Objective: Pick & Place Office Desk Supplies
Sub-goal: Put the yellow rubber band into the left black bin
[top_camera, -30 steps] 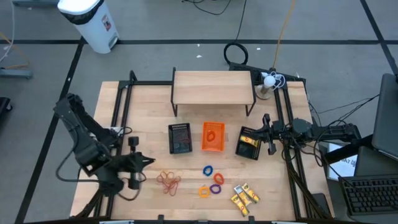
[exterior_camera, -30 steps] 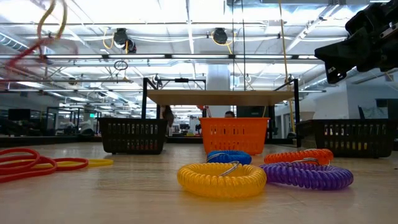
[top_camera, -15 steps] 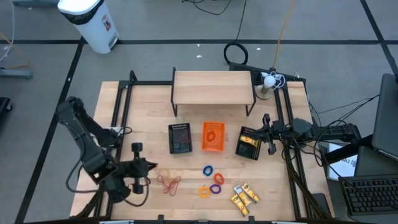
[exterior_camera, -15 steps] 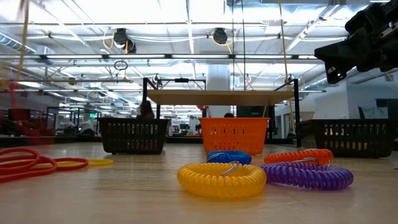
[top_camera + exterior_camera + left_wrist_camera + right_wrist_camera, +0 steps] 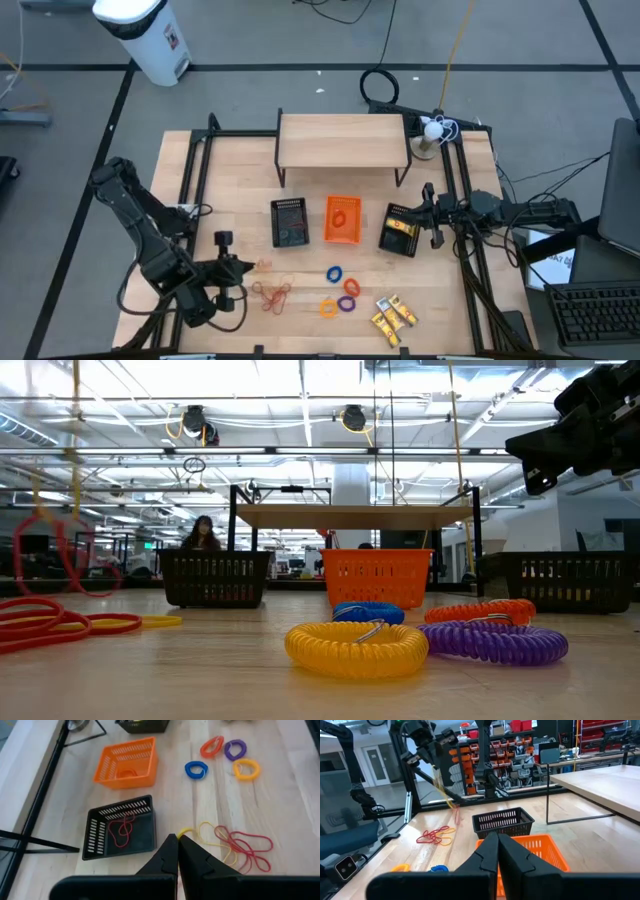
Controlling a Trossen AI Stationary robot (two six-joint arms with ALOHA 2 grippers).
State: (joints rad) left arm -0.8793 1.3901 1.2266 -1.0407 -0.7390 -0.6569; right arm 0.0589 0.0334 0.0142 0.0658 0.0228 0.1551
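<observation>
Left gripper (image 5: 177, 838) is clenched tight over the front left part of the table (image 5: 230, 180), its fingers pressed together on the held rubber bands (image 5: 62, 555). A thin yellow strand shows at the fingertips, and a red loop hangs below in the low view, clear of the wood.

Just beside it, on the table, lies the loose pile of rubber bands (image 5: 272, 292), mostly red with some yellow and tan, tangled together. Farther toward the middle sit four coiled rings, close together: the yellow-orange ring (image 5: 328, 307) and purple ring (image 5: 347, 303) nearest the front edge, the red-orange ring (image 5: 351, 287) and blue ring (image 5: 335, 272) behind them. The yellow oblong pieces (image 5: 392, 316) lie in a small cluster near the front right, apart from the rings.

Behind these stands a row of three trays. The left black mesh tray (image 5: 289, 222) holds a red band (image 5: 122, 830). The orange tray (image 5: 342, 220) in the middle has one orange ring inside. The right black mesh tray (image 5: 400, 230) holds something yellow that is too small to make out.

Right gripper (image 5: 497, 836) hovers just beside that right tray, fingers pressed together and carrying nothing.

A wooden shelf (image 5: 342, 140) stands at the back of the table. Beyond it, a person (image 5: 203, 532) shows in the room.
</observation>
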